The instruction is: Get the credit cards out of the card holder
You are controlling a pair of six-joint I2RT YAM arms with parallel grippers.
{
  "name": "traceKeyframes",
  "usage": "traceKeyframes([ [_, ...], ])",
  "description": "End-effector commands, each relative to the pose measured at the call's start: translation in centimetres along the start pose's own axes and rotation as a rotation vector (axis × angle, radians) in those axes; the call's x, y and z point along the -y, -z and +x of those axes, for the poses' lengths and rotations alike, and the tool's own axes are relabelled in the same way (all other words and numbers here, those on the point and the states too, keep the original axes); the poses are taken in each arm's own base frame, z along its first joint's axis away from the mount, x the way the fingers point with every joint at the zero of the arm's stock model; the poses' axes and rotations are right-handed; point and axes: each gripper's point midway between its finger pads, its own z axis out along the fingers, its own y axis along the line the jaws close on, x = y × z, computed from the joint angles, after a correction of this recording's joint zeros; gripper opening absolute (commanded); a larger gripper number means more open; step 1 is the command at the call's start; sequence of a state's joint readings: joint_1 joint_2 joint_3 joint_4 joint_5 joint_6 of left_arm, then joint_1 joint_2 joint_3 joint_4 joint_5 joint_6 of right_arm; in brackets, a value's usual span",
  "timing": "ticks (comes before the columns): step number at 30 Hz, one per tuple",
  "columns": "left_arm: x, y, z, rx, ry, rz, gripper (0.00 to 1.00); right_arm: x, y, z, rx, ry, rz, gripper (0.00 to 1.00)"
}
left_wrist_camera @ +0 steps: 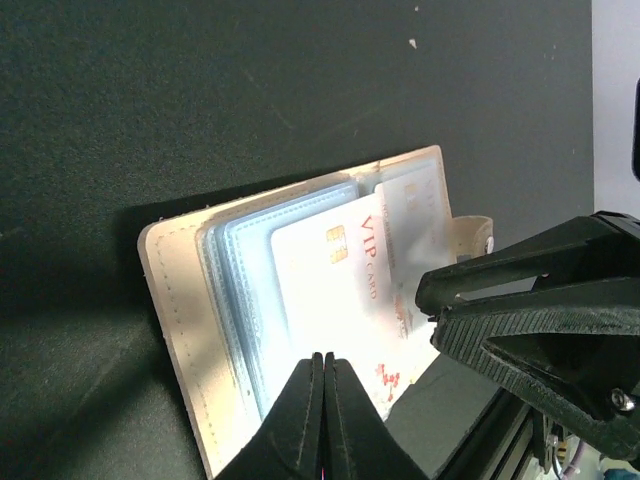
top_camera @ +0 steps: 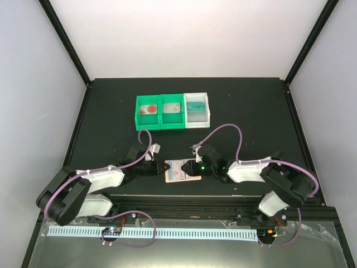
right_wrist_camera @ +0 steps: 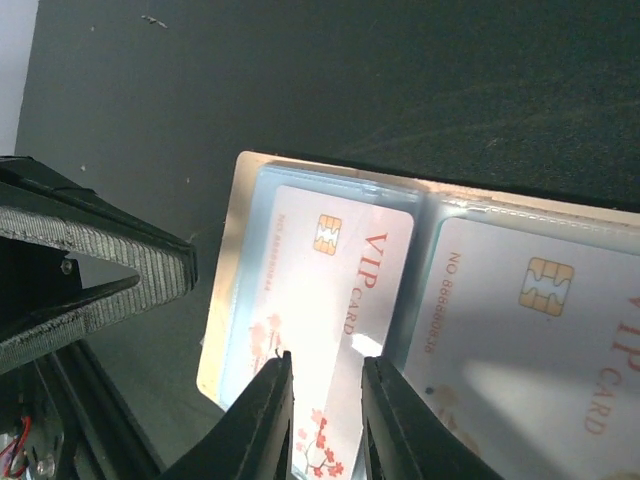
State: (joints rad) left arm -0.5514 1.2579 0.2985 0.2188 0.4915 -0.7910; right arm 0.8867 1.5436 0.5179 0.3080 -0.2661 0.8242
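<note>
Card holder [top_camera: 182,171] lies spread open on the black table [top_camera: 251,111], near the front edge, between your two arms.

Left gripper [left_wrist_camera: 322,368] — fingers pressed together, tips at the holder's near edge over the clear sleeves. You can't tell from these views whether a sleeve is nipped between them.

Right gripper [right_wrist_camera: 325,365] — fingers a narrow gap apart, set over the white VIP card [right_wrist_camera: 330,270], whose face shows in the gap. A second VIP card [right_wrist_camera: 540,330] sits in the neighbouring sleeve.

At the back, well apart from the holder, the green bin [top_camera: 160,113] and white bin [top_camera: 210,111] stand side by side, with a card in each compartment.
</note>
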Motion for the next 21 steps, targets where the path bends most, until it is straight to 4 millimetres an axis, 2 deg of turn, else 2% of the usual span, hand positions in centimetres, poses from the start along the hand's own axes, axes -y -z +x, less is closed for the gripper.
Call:
traceKeyframes([
  [1,0.5,-0.8,0.5,-0.029,-0.018,0.048,0.02,0.3,-0.4,-0.9,0.03,0.007,0.032,0.18],
  [21,-1.5,-1.9,1.4,-0.061,0.016,-0.004,0.02,1.1,-1.5,0.1,-0.004,-0.022,0.034,0.17],
])
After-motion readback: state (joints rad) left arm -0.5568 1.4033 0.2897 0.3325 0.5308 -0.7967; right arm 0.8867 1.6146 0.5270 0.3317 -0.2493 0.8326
